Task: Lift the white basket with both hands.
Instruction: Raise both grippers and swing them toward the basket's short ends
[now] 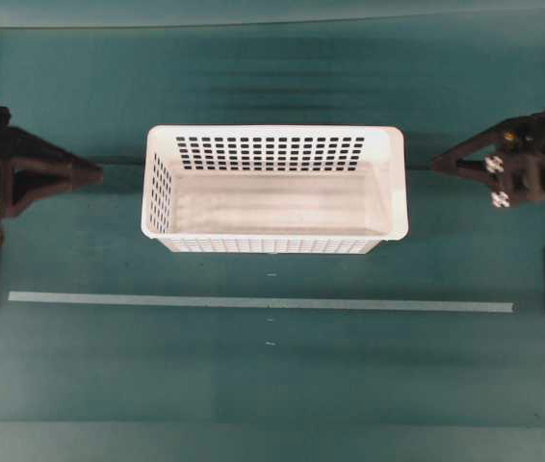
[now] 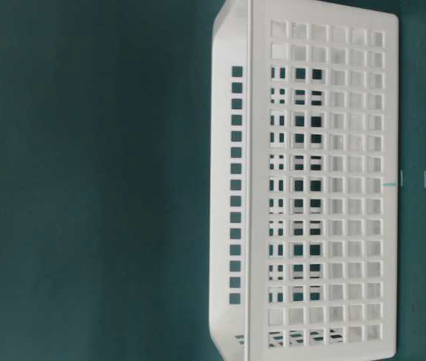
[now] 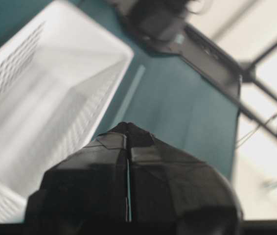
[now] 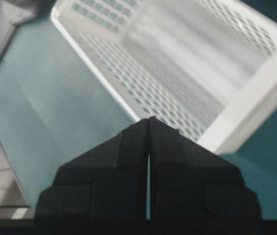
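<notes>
My left pincer sits pressed closed at nine o'clock, apart from the white basket, which rests mid-table. At three o'clock, my right pincer is closed too, holding nothing.

A robotics lab bench rather than a home: a plain teal-covered surface marked with a straight pale tape strip, black skeletal robot arms mounted at both side edges, and black metal frame rails bordering it.
</notes>
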Controlling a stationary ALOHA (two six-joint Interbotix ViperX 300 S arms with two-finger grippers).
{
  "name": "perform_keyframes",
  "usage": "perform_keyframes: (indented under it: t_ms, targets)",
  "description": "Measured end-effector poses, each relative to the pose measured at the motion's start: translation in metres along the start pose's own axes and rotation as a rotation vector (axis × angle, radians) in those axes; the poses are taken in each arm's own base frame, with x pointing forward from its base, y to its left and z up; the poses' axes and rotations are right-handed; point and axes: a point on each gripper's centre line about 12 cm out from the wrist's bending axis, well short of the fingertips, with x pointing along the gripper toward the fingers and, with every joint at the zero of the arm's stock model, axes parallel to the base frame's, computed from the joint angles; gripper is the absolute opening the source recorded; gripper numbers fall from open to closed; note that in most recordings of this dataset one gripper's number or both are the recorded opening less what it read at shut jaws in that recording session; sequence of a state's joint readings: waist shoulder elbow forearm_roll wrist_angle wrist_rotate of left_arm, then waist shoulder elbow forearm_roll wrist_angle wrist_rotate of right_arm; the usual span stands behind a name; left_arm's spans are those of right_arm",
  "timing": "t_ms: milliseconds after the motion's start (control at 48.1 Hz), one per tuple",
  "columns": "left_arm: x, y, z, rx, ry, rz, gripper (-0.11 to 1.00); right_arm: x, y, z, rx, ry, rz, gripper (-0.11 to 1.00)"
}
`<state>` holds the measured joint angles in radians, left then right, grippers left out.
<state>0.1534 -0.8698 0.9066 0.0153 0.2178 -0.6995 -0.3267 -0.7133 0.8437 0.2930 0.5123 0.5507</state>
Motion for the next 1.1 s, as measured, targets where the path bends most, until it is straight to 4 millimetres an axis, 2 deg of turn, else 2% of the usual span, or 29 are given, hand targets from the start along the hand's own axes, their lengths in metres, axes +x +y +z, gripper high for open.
perform_keyframes:
  t_ms: [166,333,437,665,811,1102]
  targets:
    - [0.013,0.013,-0.003,-0.256,0.098,0.153,-0.05,0.015,0.003,0.012,0.136,0.071,-0.080,0.00]
    - [0.021,0.021,-0.008,-0.329,0.153,0.239,-0.05,0.031,-0.003,0.020,0.263,0.132,-0.193,0.00]
    - [0.025,0.026,-0.006,-0.363,0.162,0.288,-0.05,0.039,-0.007,0.025,0.287,0.188,-0.297,0.00]
    - [0.034,0.050,-0.010,-0.553,0.210,0.494,-0.05,0.052,-0.013,0.032,0.265,0.334,-0.523,0.00]
    - [0.039,0.060,-0.016,-0.576,0.262,0.587,-0.05,0.055,-0.019,0.032,0.249,0.409,-0.630,0.01]
    - [0.043,0.061,-0.017,-0.569,0.274,0.598,0.01,0.061,-0.023,0.028,0.278,0.372,-0.614,0.09]
